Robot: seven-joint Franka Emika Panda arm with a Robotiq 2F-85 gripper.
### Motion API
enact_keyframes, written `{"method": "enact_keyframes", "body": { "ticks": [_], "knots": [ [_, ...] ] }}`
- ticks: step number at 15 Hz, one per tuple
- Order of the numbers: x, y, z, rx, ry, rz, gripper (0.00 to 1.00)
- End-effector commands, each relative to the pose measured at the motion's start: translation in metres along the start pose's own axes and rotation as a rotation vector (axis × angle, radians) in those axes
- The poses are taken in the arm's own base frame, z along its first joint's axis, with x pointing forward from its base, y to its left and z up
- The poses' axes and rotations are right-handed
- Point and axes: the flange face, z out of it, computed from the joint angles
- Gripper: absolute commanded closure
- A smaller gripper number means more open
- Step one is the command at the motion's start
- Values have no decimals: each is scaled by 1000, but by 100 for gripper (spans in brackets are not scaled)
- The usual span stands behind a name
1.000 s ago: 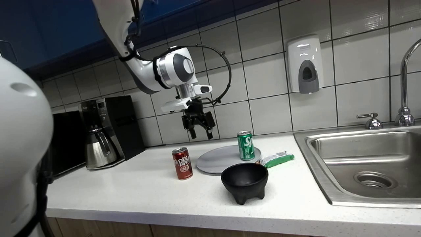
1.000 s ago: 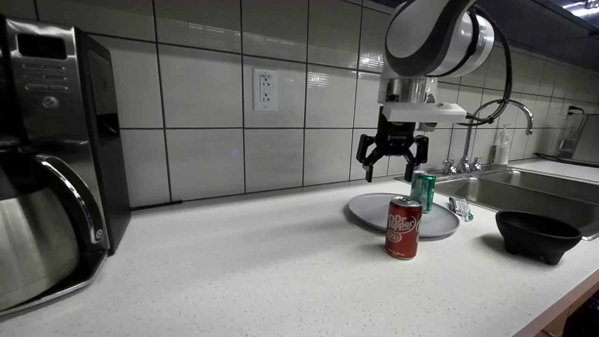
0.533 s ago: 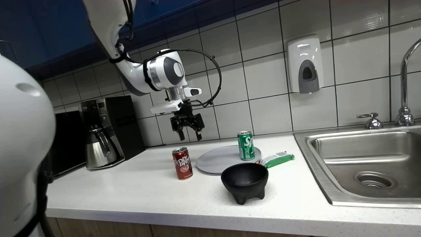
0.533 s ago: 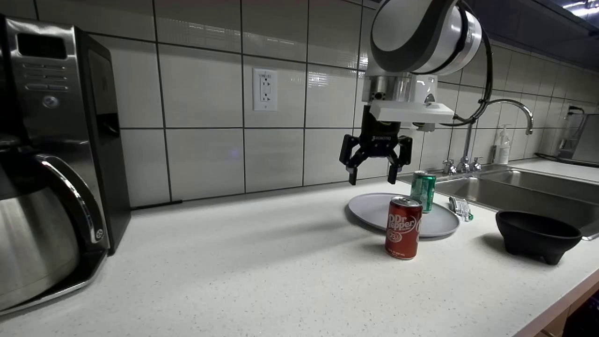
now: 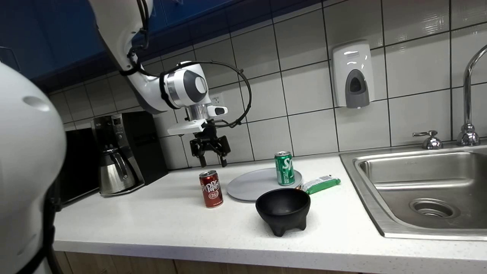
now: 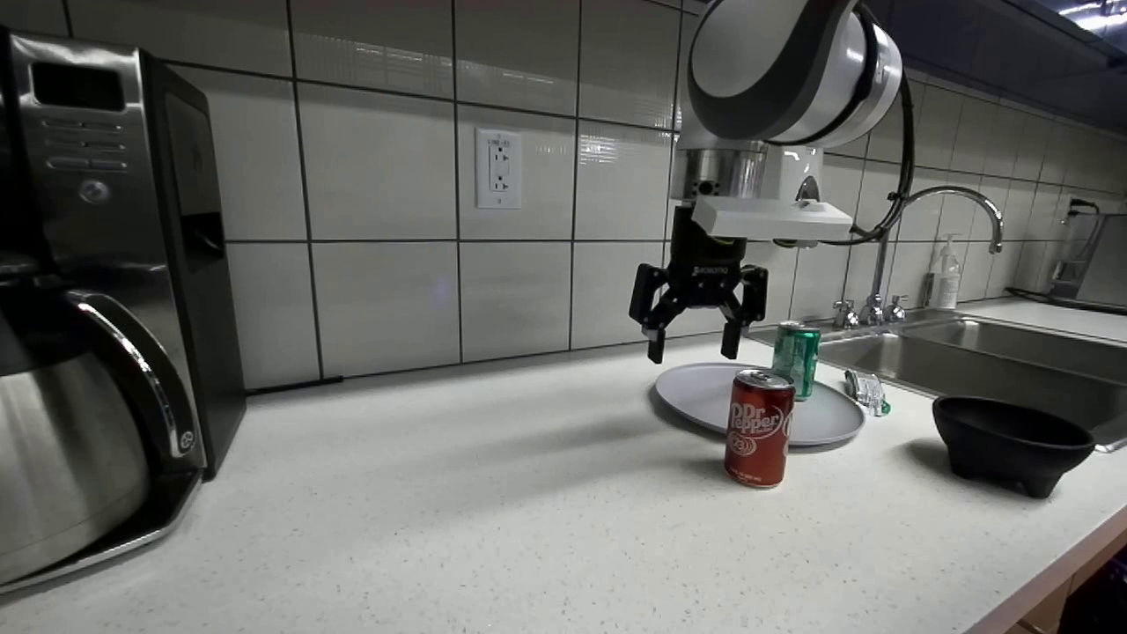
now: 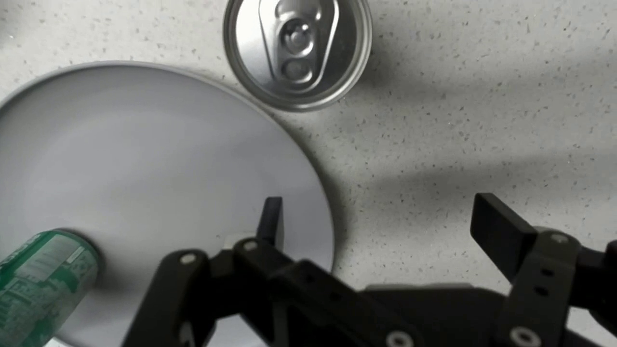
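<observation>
My black gripper [image 5: 213,163] [image 6: 694,350] [image 7: 378,207] hangs above the counter, open, with nothing between its fingers. In the wrist view, one finger [image 7: 271,221] overlaps the edge of a round grey plate [image 7: 144,144], and the other is over bare counter. A red Dr Pepper can [image 5: 211,190] [image 6: 759,431] stands upright just off the plate; its silver lid [image 7: 296,53] shows at the top of the wrist view. On the plate stands a green Sprite can [image 5: 284,169] [image 6: 795,357], cut off at the wrist view's lower left.
A black footed bowl [image 5: 283,213] [image 6: 1012,449] stands near the counter's front. Beside the plate lies a green-and-white packet [image 5: 321,185]. The steel sink [image 5: 365,205] is to one side, a coffee maker [image 5: 142,144] [image 6: 97,220] to the other. A tiled wall [image 6: 379,299] rises behind.
My gripper has moved left in both exterior views, away from the Sprite can's side, and sunk a little. Its jaws have stayed open. The cans, plate, packet and bowl have not moved.
</observation>
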Motion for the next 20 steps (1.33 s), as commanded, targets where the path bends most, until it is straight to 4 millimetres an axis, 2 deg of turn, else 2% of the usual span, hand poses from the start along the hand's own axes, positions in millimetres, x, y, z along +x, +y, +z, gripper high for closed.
{"method": "enact_keyframes", "body": {
  "ticks": [1, 9, 20],
  "knots": [
    [-17, 2, -6, 20, -1, -32, 0],
    [-43, 1, -6, 14, -21, -66, 0],
    [-61, 38, -9, 8, -31, -9, 0]
  ]
}}
